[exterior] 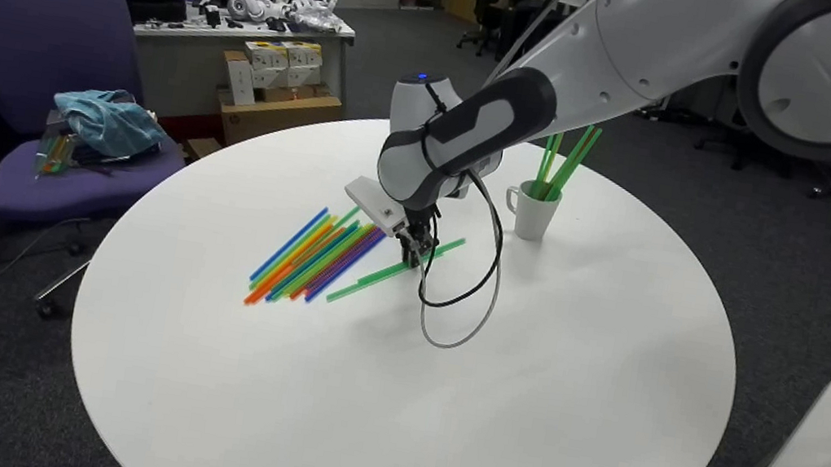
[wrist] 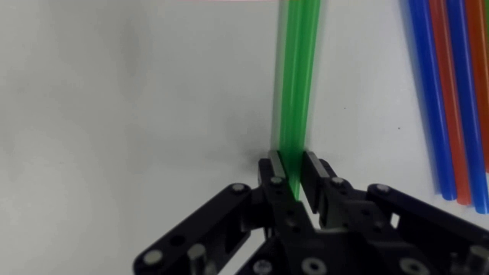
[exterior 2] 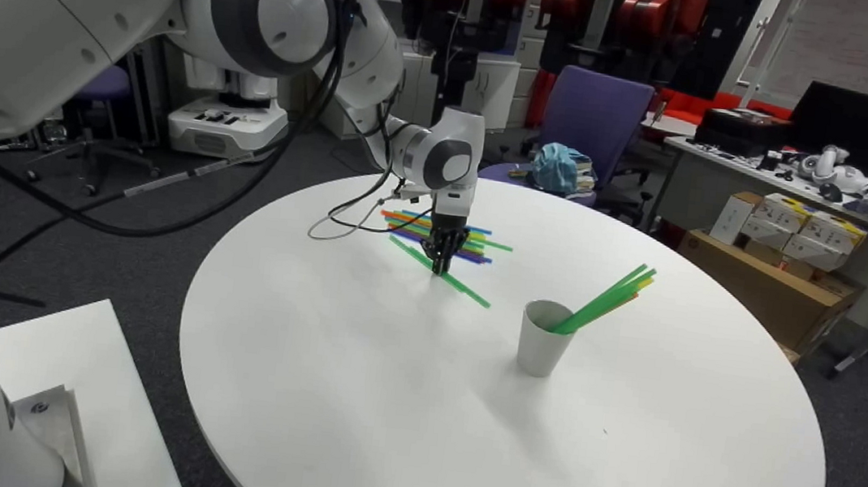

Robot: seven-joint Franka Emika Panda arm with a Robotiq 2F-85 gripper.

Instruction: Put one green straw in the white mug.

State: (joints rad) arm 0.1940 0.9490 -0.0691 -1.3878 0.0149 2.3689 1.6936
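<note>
Gripper [wrist: 292, 162] pinching 2 grn straws [wrist: 291, 76], side by side, on tbl [exterior 2: 415, 405]; white mug [exterior 2: 539, 349] stands apart w/ more straws [exterior 2: 601, 305] inside.

Bright green straws [wrist: 299, 76], black claw [wrist: 292, 164], plain white mug [exterior 2: 540, 352], white table [exterior: 388, 419] (blue straws [wrist: 434, 99], too).

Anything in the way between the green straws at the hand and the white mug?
Nothing visible stands between the green straws at the hand and the white mug. The straw bundle leaning from the mug's mouth might crowd insertion.
</note>
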